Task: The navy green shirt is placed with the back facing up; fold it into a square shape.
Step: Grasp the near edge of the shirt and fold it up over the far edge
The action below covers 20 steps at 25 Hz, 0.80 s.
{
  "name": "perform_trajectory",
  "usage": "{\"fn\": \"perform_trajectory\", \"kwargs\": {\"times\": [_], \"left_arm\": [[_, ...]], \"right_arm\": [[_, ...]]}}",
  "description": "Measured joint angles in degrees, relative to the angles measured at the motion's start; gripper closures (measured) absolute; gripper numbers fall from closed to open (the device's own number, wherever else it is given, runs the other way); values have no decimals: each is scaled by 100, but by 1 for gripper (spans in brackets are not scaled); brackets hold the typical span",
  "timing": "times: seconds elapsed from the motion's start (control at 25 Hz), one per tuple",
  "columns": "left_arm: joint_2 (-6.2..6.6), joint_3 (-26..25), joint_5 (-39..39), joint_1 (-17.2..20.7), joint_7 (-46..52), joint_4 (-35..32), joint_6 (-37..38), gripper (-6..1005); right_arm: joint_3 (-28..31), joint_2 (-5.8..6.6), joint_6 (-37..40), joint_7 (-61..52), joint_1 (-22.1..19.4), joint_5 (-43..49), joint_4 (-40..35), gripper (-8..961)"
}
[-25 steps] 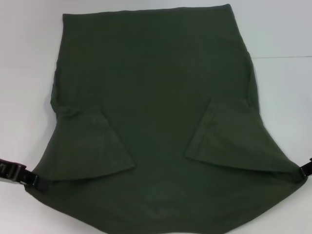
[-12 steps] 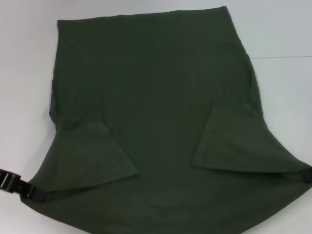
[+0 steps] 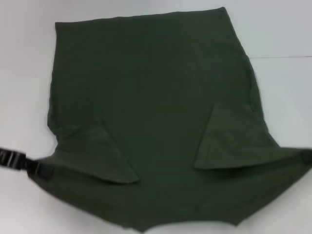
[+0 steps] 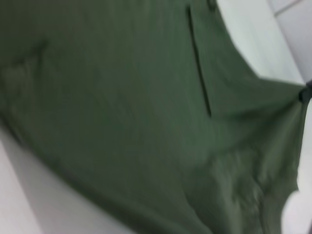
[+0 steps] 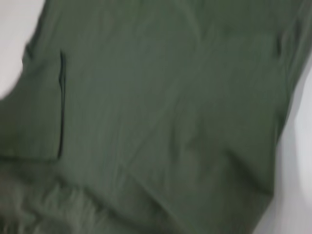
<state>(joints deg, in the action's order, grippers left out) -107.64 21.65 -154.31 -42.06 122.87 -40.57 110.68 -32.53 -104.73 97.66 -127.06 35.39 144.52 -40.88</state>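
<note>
Gripping the navy green shirt point(image 3: 156, 97) at both near shoulder corners: left gripper point(image 3: 36, 168) sits at the left edge of the head view, jaws clamped on the fabric at the left corner; right gripper point(image 3: 307, 157) is barely in frame at the right edge, jaws appear pinched on the right corner, though only a sliver of black shows. Shirt lies spread on the white table point(image 3: 282, 29), covering most of the scene, hem end far, collar end near. Both sleeves are folded inward over the body: left sleeve flap point(image 3: 97, 156) points toward the centre with its tip near the middle, right sleeve flap point(image 3: 239, 144) mirrors it. Cloth between the two grippers is pulled taut, with the near edge lifted and sagging to two points at the near middle. Far hem lies flat on the table, roughly straight, slightly tilted. Left wrist view shows the shirt fabric stretched across the frame, a sleeve hem line as a dark crease, and the right gripper point(image 4: 306, 91) far off pinching the opposite corner, cloth fanning out from that pinch. Right wrist view is filled with the same green fabric point(image 5: 161, 112), one sleeve edge visible as a dark line, table showing only at the corners. A thin seam line crosses the table at far right.
</note>
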Motion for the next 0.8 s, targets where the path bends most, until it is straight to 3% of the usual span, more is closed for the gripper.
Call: {"fn": "perform_trajectory", "kwargs": {"times": [0.24,0.8], "left_arm": [[40,-266,373,-61,153,44,-548,983],[-3,-285,1450,-177,445,278,-2050,983]], "right_arm": [[407,7,-237,-56,155,-148,1,908],[437,-65,-1208,-317,433,-1048,72,907]]}}
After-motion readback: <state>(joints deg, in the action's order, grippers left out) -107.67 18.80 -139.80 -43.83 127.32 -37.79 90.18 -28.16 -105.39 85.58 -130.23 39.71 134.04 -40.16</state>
